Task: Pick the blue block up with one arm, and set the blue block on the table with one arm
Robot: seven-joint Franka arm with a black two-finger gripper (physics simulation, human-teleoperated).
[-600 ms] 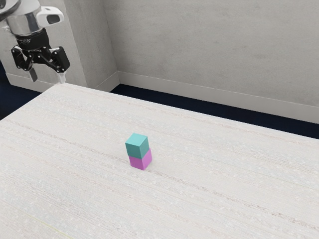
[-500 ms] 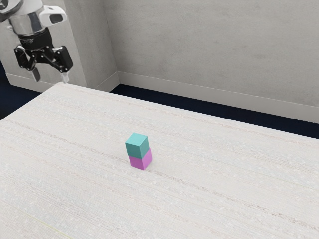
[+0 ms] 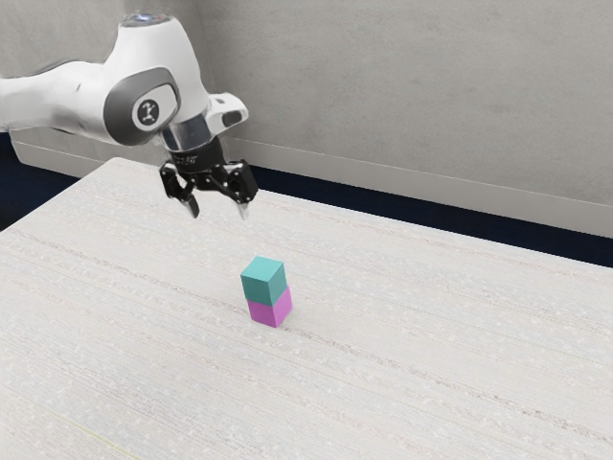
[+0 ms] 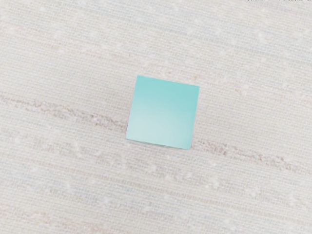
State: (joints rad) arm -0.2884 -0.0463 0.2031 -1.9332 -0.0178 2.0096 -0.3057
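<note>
Teal block (image 3: 263,283) atop pink block (image 3: 271,311), well inside table edge (image 3: 383,221), spread pincer (image 3: 219,213) higher, apart.

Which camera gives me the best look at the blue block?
The exterior view: it shows the blue block with its top and two sides, sitting on the pink block. The wrist view looks almost straight down on it, so its square top looms large, but its height is hard to judge.

2 blocks (image 3: 265,289), 1 table (image 3: 402,335), 1 arm (image 3: 177,72) and 1 hand (image 3: 219,213) show
</note>
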